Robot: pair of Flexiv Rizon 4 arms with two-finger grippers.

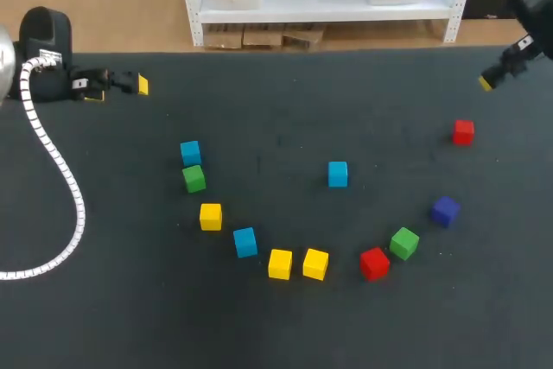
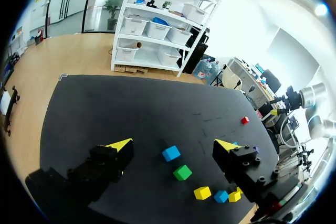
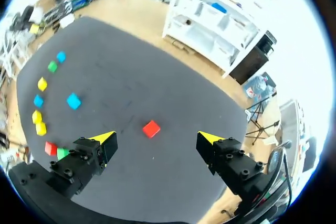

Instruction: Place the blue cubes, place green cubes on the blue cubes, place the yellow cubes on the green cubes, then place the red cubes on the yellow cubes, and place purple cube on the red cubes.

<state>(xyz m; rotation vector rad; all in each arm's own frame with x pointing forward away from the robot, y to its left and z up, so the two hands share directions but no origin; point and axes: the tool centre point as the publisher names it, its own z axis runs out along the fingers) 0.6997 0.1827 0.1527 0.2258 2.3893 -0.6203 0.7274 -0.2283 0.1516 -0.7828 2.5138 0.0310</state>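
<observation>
Closest to the robot's edge of the table [image 1: 130, 317], a yellow pair [image 1: 280, 264] lies side by side. To its right sit a near red cube [image 1: 374, 263] and a right green cube [image 1: 403, 243], close enough that I cannot tell whether they touch. A little farther back are a near blue cube [image 1: 245, 242], a lone yellow cube [image 1: 210, 216] and the purple cube [image 1: 445, 211]. Beyond them a left green cube [image 1: 193, 179] sits just beside a left blue cube [image 1: 190, 153]. A middle blue cube [image 1: 337, 174] stands on its own, and a far red cube [image 1: 463, 132] lies well apart toward the right side.

Every cube rests singly on the dark surface and none stands on another. By my reading no layer is built yet, so the whole stack, from blue base to purple cap, is left to do.

Farthest back, the left gripper [image 2: 175, 144] hangs over the table's left rear. Its fingers are spread wide, holding and touching nothing, and the left blue and left green cubes lie on the table ahead of it. The right gripper [image 3: 157, 138] hangs at the right rear, likewise splayed and empty. The far red cube lies ahead of its gap, untouched.
</observation>
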